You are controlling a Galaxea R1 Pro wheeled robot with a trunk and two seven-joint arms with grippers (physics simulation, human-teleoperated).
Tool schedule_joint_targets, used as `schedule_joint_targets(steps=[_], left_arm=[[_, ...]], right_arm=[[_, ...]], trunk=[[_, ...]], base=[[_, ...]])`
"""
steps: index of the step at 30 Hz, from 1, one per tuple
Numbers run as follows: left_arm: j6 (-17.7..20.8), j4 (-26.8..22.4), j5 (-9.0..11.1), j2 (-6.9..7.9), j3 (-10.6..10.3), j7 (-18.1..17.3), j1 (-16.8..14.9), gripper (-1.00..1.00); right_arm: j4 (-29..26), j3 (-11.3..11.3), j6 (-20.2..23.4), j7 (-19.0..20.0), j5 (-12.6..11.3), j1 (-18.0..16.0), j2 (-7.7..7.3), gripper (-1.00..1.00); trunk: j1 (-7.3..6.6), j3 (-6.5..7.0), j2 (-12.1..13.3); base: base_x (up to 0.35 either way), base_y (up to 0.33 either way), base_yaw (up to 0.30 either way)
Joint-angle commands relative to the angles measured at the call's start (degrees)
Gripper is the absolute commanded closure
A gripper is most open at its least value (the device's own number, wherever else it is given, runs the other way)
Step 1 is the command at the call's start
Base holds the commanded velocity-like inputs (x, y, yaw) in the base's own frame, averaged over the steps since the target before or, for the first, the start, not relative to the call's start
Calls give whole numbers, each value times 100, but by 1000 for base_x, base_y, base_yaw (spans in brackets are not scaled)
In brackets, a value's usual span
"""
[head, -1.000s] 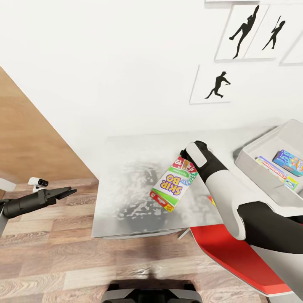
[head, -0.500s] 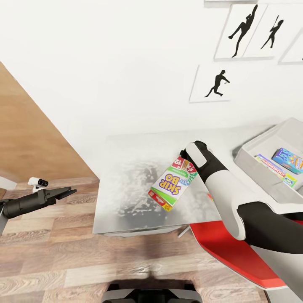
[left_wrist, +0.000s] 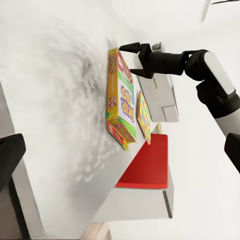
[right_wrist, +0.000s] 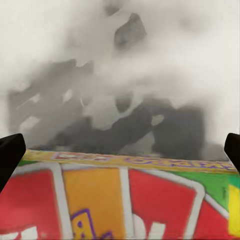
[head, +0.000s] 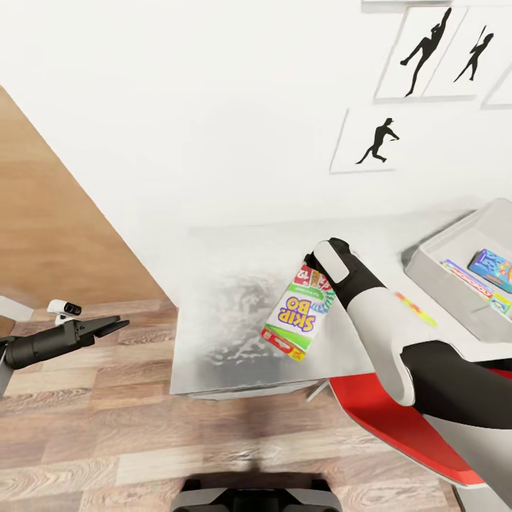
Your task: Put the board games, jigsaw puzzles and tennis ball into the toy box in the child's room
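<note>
My right gripper (head: 311, 269) is shut on the top edge of a red-and-white Skip-Bo board game (head: 297, 313), which hangs tilted above the pale grey table (head: 227, 284). In the left wrist view the same board game (left_wrist: 120, 100) stands on edge under the right gripper (left_wrist: 129, 60). The toy box (head: 434, 274) sits at the table's right end with a blue game box (head: 496, 267) and a second flat game box (head: 475, 286) inside. A strip of jigsaw puzzle (head: 417, 310) shows beside my right forearm. My left gripper (head: 114, 325) hangs open over the floor, left of the table.
A red chair (head: 387, 419) stands under the table's near edge, below my right arm. Baseball silhouette posters (head: 377, 141) hang on the white wall behind. Wood plank floor (head: 107, 427) spreads to the left and front of the table.
The whole view has shifted, so table, posters and toy box sit further right in the picture. The held board game hangs slightly more upright. The puzzle strip now shows beside my forearm.
</note>
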Motion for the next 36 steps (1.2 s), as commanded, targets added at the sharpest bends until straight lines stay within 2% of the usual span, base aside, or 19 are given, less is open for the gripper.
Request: schedule_joint_targets(steps=[1,17,36], left_arm=[[59,2,0,2,-3,-22,-3,-100],[61,4,-2,2,2,-22,-3,-100],[61,10,-1,2,2,-22,-3,-100]], right_arm=[[-1,28,25,-38,-105,-2,-3,-100],[-1,28,23,-38,-97,-2,5,-100],[-1,36,23,-38,-94,-2,6,-100]], trunk=[[4,-9,-8],[4,-9,-8],[4,-9,-8]], base=[[-13,237,0],[-94,77,0],[-168,198,0]])
